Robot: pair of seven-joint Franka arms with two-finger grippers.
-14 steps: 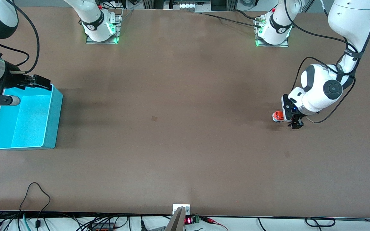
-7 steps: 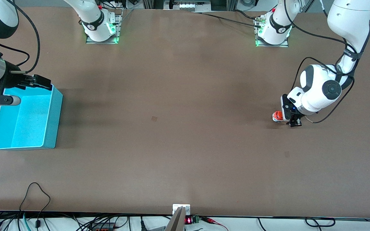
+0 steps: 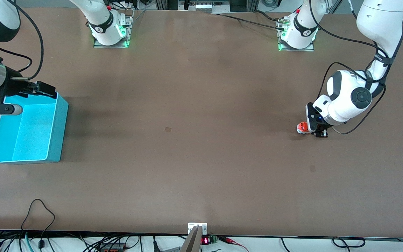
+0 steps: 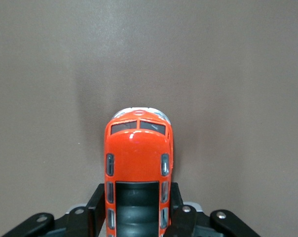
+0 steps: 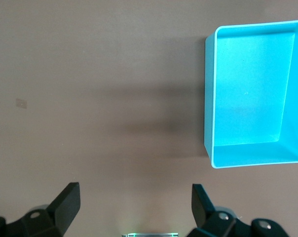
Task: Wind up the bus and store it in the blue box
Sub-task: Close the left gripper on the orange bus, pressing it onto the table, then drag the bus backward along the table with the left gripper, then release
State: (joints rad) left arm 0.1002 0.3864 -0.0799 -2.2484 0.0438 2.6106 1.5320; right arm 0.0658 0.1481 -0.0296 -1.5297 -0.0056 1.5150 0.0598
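The small orange bus [image 3: 302, 126] stands on the table at the left arm's end. In the left wrist view the bus [image 4: 139, 148] shows its orange roof and dark roof windows. My left gripper [image 3: 315, 131] is down at the table with one black finger [image 4: 95, 200] against each side of the bus's rear, shut on it [image 4: 137, 200]. The blue box [image 3: 58, 133] sits open and empty at the right arm's end and also shows in the right wrist view [image 5: 209, 98]. My right gripper [image 3: 42, 90] waits open and empty [image 5: 134, 205] over the box's edge.
The arm bases [image 3: 110, 33] [image 3: 297, 35] stand along the table edge farthest from the front camera. A small dark mark [image 3: 168, 129] lies mid-table. Cables and a connector block [image 3: 197, 229] run along the edge nearest the front camera.
My left gripper has closed around the rear of the bus. The bus has barely moved. The right arm has not moved.
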